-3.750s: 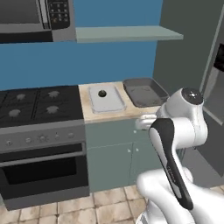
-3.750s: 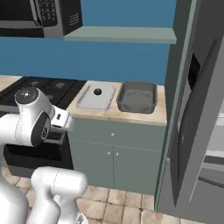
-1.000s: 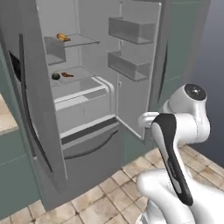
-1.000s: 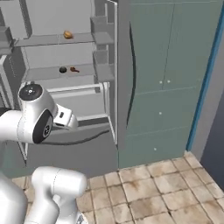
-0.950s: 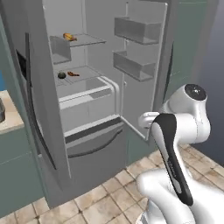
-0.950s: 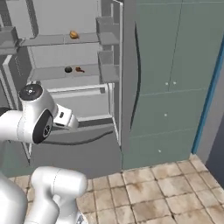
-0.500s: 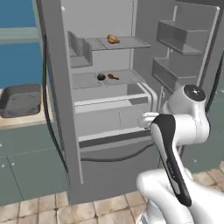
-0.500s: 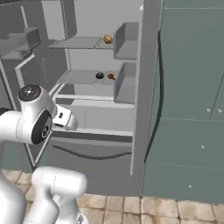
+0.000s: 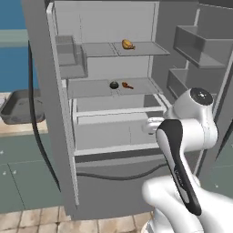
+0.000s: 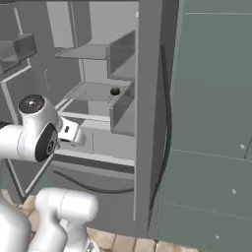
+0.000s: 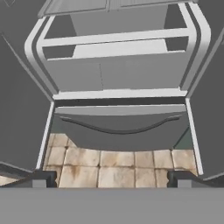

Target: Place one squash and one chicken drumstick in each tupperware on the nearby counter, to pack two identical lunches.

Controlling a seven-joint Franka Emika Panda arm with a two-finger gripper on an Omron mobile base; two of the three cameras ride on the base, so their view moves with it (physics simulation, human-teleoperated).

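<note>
Inside the open fridge, a golden-orange chicken drumstick (image 9: 128,44) lies on the upper shelf. On the shelf below sit a dark-green squash (image 9: 113,84) (image 10: 115,91) and, just to its right, a thinner reddish drumstick (image 9: 128,85). A dark grey tupperware (image 9: 20,107) stands on the beige counter (image 9: 16,129) at far left, partly hidden by the fridge door. My gripper (image 11: 111,178) is open and holds nothing; it hangs low in front of the fridge's drawers, well below both shelves, pointing down toward the fridge's base and the floor.
Both fridge doors stand wide open, the left one (image 9: 43,113) between me and the counter, the right one carrying bins (image 9: 200,45). White drawers (image 9: 118,123) sit below the shelves. Tall grey-green cabinets (image 10: 211,123) flank the fridge. Beige floor tiles (image 11: 109,164) lie beneath.
The whole picture has swung as the base moved; the fridge interior now sits squarely ahead, the counter at far left. The arm's pose and open gripper are unchanged.
</note>
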